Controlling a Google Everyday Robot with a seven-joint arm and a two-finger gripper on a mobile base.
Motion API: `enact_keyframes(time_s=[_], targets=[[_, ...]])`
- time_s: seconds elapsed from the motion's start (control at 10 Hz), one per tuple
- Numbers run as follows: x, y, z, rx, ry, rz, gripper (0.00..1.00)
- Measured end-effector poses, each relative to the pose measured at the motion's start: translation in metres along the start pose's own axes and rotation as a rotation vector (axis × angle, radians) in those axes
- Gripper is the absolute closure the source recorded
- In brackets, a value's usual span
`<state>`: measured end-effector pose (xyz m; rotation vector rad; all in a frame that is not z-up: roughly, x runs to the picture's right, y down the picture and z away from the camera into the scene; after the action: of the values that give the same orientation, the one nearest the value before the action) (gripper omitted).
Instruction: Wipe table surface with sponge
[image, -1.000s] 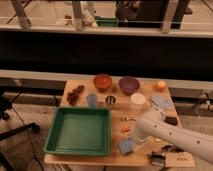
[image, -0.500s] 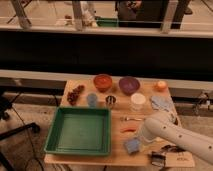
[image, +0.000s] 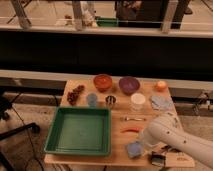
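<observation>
The blue sponge (image: 134, 148) is held in my gripper over the light wooden table surface (image: 120, 140) near its front edge, just right of the green tray. My white arm (image: 172, 137) reaches in from the right. Its gripper (image: 143, 144) sits low at the sponge's right side, mostly hidden under the wrist.
A green tray (image: 56, 146) fills the table's front left. Behind it stand an orange bowl (image: 103, 81), a purple bowl (image: 129, 84), an orange fruit (image: 160, 85), dark red grapes (image: 75, 94), a blue cup (image: 92, 100), a metal cup (image: 110, 101), a white cup (image: 137, 101) and a pale cloth (image: 161, 102). A red pepper (image: 131, 129) lies mid-table.
My arm has moved a little, still holding the sponge. The sponge has shifted slightly to the right.
</observation>
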<state>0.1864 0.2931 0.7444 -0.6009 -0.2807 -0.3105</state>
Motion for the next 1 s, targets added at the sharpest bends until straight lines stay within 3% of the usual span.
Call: enact_keyframes(time_s=[0.6, 1.0], targets=[[-0.035, -0.015, 0.017, -0.010, -0.015, -0.060, 1.00], [-0.030, -0.032, 0.021, 0.001, 0.007, -0.062, 1.00]])
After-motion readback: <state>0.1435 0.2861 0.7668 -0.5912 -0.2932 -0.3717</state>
